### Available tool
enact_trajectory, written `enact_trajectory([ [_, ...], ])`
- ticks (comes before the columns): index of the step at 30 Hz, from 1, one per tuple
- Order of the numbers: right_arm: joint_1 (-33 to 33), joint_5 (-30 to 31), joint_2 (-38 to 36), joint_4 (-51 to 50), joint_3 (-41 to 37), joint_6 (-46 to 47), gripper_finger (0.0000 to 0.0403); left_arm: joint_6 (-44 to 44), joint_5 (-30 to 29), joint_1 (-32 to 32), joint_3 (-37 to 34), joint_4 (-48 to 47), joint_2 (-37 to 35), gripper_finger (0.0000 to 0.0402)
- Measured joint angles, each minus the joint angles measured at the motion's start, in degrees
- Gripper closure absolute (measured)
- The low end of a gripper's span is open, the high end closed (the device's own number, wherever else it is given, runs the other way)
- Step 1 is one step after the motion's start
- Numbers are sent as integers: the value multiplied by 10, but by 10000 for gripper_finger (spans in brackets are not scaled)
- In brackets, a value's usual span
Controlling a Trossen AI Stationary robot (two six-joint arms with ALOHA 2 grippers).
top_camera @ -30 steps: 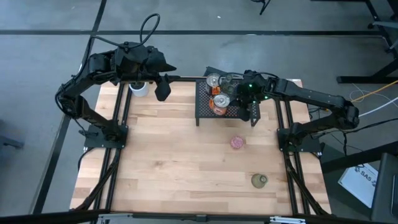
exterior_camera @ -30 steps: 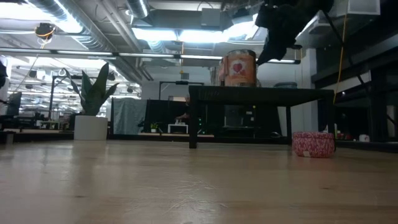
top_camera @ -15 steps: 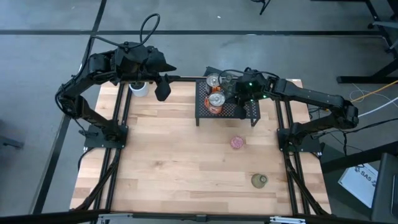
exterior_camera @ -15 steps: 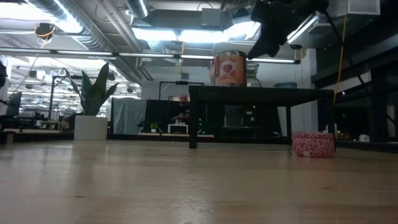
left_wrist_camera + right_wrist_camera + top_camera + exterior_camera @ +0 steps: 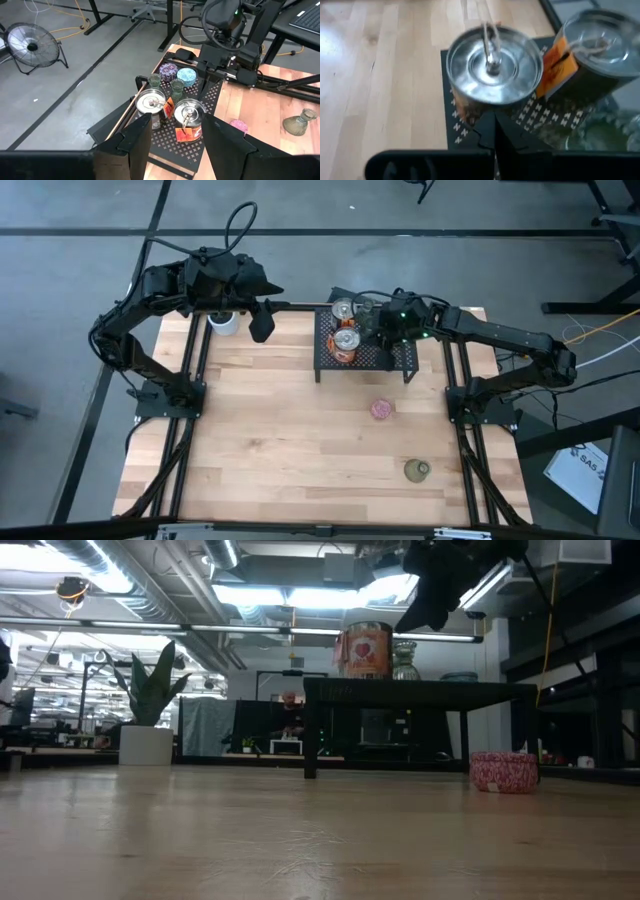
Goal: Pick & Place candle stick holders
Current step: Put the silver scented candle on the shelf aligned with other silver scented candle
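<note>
A: Item: silvery candle holder (image 5: 492,67), upright on black mesh rack (image 5: 385,358) at surface's far edge.

B: Right hand (image 5: 494,134) clenched, empty, just beside it, nearer than parted left hand (image 5: 175,137).

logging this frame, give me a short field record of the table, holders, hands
rack: black mesh rack at the table's far edge
on rack: two silvery holders, two green glass, a purple, a blue
on table: pink holder, olive holder
right hand: shut, empty, over the rack by the silvery holders
left hand: waiting near the plant pot, holding nothing
</note>
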Motion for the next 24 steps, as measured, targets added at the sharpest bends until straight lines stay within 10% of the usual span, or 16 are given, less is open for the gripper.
enact_trajectory([
  [24,37,-7,56,45,0,28,403,0,0,0,0,0,0,233],
])
